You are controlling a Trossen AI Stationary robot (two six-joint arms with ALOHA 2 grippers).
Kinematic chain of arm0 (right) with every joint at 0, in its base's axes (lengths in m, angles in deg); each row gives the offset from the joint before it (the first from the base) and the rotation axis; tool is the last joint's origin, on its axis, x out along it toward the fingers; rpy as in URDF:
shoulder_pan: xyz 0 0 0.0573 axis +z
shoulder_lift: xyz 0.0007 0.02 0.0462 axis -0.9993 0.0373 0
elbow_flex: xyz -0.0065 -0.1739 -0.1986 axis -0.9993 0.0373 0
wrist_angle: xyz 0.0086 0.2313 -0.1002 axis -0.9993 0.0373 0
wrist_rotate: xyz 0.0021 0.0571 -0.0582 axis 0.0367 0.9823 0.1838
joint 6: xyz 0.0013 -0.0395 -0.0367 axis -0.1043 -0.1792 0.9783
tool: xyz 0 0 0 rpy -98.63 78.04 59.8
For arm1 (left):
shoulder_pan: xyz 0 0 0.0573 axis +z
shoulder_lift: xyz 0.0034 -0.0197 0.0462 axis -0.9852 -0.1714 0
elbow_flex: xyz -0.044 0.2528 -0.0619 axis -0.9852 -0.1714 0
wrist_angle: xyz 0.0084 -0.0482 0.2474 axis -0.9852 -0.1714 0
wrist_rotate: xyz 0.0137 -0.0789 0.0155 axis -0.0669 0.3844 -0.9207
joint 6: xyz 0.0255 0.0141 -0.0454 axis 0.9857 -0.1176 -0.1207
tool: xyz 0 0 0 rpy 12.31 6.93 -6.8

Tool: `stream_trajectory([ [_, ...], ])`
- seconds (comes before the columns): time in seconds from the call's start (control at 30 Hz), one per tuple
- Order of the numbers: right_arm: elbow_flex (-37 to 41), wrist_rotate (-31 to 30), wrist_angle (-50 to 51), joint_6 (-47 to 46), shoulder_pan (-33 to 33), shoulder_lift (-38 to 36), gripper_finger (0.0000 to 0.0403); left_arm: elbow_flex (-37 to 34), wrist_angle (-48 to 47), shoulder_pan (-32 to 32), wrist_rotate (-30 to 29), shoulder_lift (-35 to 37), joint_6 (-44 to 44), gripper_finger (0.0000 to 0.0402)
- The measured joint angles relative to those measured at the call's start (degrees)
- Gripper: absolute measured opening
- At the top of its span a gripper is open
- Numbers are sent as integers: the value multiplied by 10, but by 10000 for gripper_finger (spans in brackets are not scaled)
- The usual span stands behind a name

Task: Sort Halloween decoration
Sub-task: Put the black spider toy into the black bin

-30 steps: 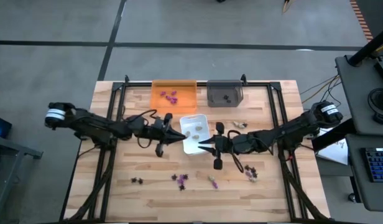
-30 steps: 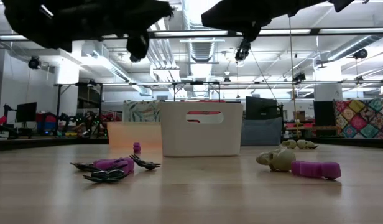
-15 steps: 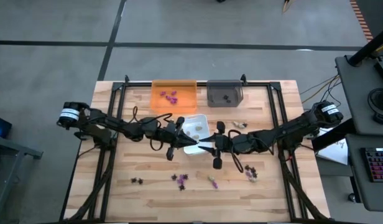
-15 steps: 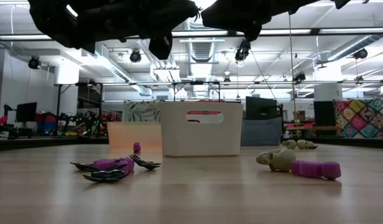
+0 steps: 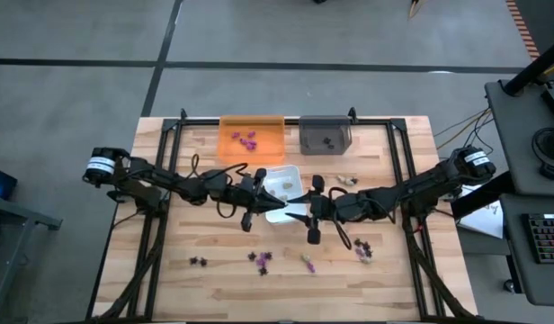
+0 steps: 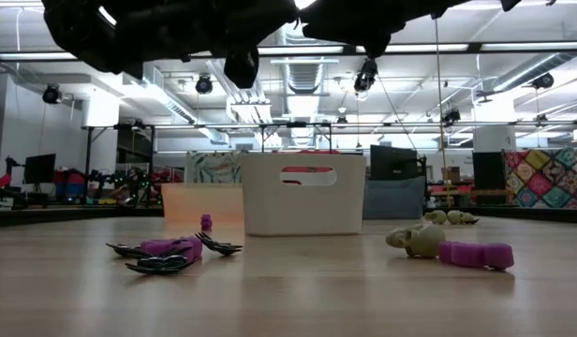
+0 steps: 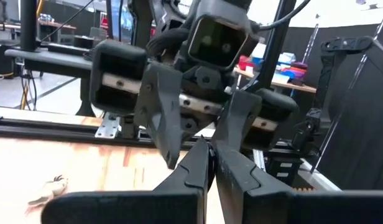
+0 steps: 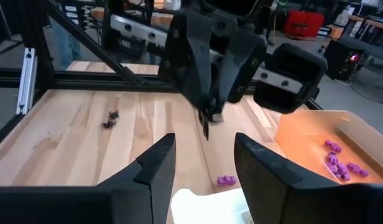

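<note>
Tiny Halloween decoration pieces lie on the near half of the table: a black one (image 5: 199,261), purple and black ones (image 5: 262,259), more at the right (image 5: 362,252), and beige ones (image 5: 347,180). My left gripper (image 5: 279,205) and my right gripper (image 5: 295,205) meet tip to tip, held level above the near edge of the white tray (image 5: 281,178). The left gripper (image 7: 211,155) is shut, with its tips reaching between the spread fingers of the open right gripper (image 8: 204,168). A tiny pale speck shows at the left fingertips (image 8: 207,121). My left gripper has its fingertips (image 8: 207,121) closed with a tiny pale speck beside them. Whether that is a piece pinched there, I cannot tell. The right gripper's fingers stand on either side of these tips without touching them.
The orange tray (image 5: 252,137) holds purple pieces and the grey tray (image 5: 326,135) holds a black one, both at the far edge. Black frame rails (image 5: 160,180) run along the table's left and right sides. A desk with a keyboard (image 5: 547,238) stands off the right edge.
My left gripper has gone toward the table's right edge, up to the right gripper's tips over the white tray, and has then kept still. The pieces on the table have not moved.
</note>
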Motion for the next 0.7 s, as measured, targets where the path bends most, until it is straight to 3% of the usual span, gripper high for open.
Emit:
stream_trajectory([
  [0.7, -18, 0, 0, 45, -5, 1, 123, 14, -4, -1, -7, 0, -8, 0],
])
